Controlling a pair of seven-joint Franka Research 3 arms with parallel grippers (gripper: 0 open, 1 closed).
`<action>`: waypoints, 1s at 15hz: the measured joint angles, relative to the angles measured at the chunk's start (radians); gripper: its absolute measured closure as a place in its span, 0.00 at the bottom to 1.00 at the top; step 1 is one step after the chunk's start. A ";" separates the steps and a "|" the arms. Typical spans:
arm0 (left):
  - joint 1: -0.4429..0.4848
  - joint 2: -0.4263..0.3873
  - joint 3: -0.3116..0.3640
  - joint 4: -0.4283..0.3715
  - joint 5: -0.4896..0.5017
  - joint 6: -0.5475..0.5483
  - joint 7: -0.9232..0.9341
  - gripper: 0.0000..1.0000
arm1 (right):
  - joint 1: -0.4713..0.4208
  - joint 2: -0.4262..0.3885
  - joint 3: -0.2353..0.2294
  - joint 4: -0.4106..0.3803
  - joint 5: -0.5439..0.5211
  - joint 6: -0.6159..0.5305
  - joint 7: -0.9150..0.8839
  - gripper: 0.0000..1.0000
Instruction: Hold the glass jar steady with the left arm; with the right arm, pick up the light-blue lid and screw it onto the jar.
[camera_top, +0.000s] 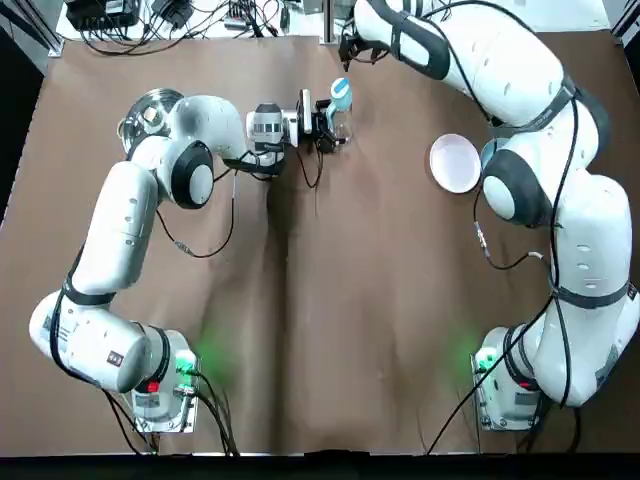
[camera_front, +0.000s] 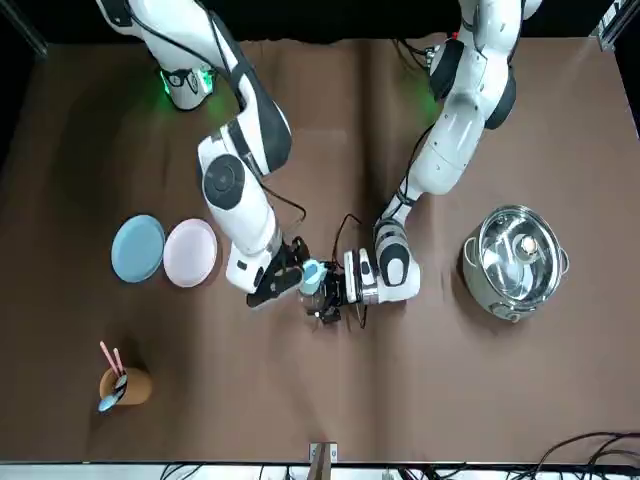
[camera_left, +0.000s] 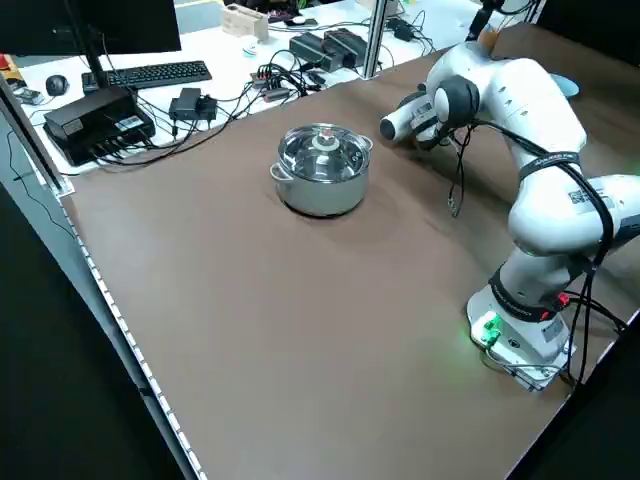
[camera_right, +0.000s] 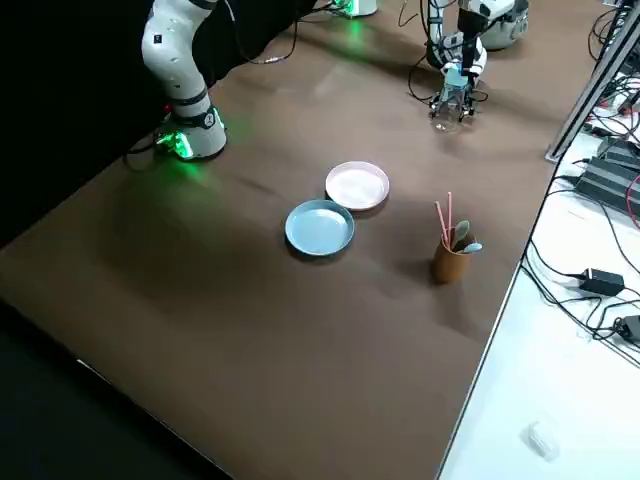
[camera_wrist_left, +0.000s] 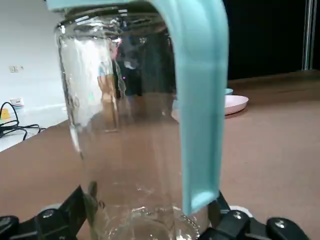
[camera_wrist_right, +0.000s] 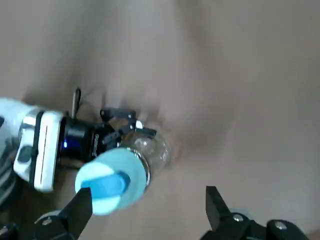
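Note:
The glass jar (camera_top: 341, 122) stands upright at the far middle of the table, with the light-blue lid (camera_top: 341, 94) sitting on its mouth. My left gripper (camera_top: 328, 128) reaches in level from the jar's left and is shut on the glass jar near its base. In the left wrist view the jar (camera_wrist_left: 125, 140) fills the space between the fingers, and the lid's strap (camera_wrist_left: 200, 110) hangs down its side. My right gripper (camera_wrist_right: 148, 192) hovers open above the lid (camera_wrist_right: 110, 182), apart from it and holding nothing. From the front, the right gripper (camera_front: 278, 278) appears just beside the lid (camera_front: 312, 271).
A steel pot (camera_top: 150, 110) with its own lid stands behind the left arm. A pink plate (camera_front: 190, 252) and a blue plate (camera_front: 137, 248) lie on the right arm's side. A brown cup (camera_front: 124, 384) holding utensils stands at the far right corner.

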 joint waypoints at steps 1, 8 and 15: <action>0.000 0.000 0.000 0.000 0.000 0.000 0.000 0.04 | 0.008 0.009 0.000 0.000 0.000 0.018 0.040 0.00; 0.000 0.000 0.000 0.000 0.000 0.000 0.001 0.04 | 0.075 0.055 0.001 0.033 -0.001 0.044 0.229 0.02; 0.000 0.000 0.000 0.002 0.009 -0.001 0.007 0.04 | 0.082 0.069 -0.002 0.034 -0.005 0.041 0.233 0.05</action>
